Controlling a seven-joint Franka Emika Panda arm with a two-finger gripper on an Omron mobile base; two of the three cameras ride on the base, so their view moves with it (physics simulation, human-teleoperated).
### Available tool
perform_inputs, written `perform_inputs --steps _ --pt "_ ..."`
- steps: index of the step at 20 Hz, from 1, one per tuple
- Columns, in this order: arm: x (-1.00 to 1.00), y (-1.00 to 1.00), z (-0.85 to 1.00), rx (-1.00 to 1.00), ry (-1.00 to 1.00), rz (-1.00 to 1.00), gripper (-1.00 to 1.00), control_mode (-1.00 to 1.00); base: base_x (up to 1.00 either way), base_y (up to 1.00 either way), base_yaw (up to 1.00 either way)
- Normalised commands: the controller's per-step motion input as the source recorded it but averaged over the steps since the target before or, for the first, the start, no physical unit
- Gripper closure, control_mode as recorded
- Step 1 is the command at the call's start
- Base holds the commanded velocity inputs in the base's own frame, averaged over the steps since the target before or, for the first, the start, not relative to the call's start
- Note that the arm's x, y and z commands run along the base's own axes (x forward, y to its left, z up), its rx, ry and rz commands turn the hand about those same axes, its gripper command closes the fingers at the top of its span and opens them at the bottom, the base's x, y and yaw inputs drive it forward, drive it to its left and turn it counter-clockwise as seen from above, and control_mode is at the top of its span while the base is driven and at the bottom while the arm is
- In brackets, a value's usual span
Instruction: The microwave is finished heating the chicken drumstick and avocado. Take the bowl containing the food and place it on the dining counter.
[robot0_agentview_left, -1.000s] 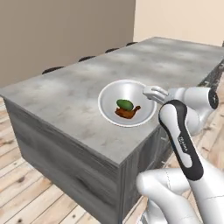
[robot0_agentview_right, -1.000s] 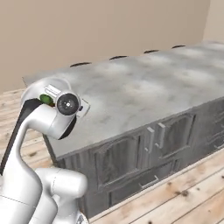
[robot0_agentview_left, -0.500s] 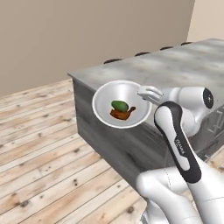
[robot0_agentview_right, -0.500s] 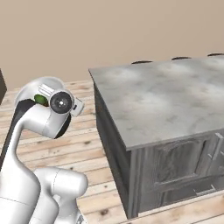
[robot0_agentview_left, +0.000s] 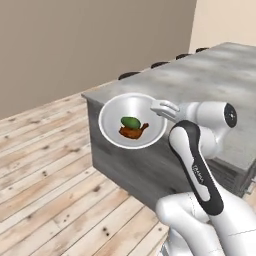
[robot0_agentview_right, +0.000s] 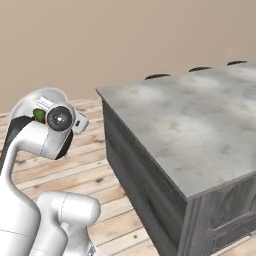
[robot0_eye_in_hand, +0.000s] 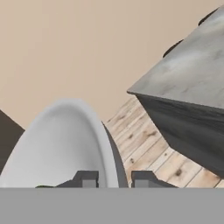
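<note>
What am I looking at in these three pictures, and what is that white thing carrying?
It is a white robot arm on a driving base in a computer-rendered kitchen. Two pictures come from cameras on the base, behind the arm to its left and right. The third comes from a camera on the hand, looking along the tool.

In the left base view the tool grips the rim of a white bowl, held in the air beside the corner of the dining counter, a stone-topped island. In the bowl lie a green avocado and a brown chicken drumstick. Nothing lies on the part of the counter's top that shows. In the hand view the rim sits between the two dark fingertips.
</note>
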Motion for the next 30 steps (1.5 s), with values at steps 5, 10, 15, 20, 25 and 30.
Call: perform_inputs --steps 5,10,15,20,25,30 --pt "0.00 0.00 0.00 0.00 0.00 0.00 1.00 1.00 1.00 0.99 -0.51" --pt "0.00 0.00 0.00 0.00 0.00 0.00 1.00 1.00 0.86 0.91 -0.59" --pt "0.00 0.00 0.00 0.00 0.00 0.00 1.00 1.00 0.65 0.70 -0.61" --pt "0.00 0.00 0.00 0.00 0.00 0.00 1.00 1.00 0.77 0.20 -0.53" --pt "0.80 -0.50 0.00 0.01 0.18 -0.20 1.00 -1.00 0.19 -0.05 -0.08" --pt "0.97 -0.55 0.00 0.00 0.39 -0.04 1.00 -1.00 0.00 0.00 0.00"
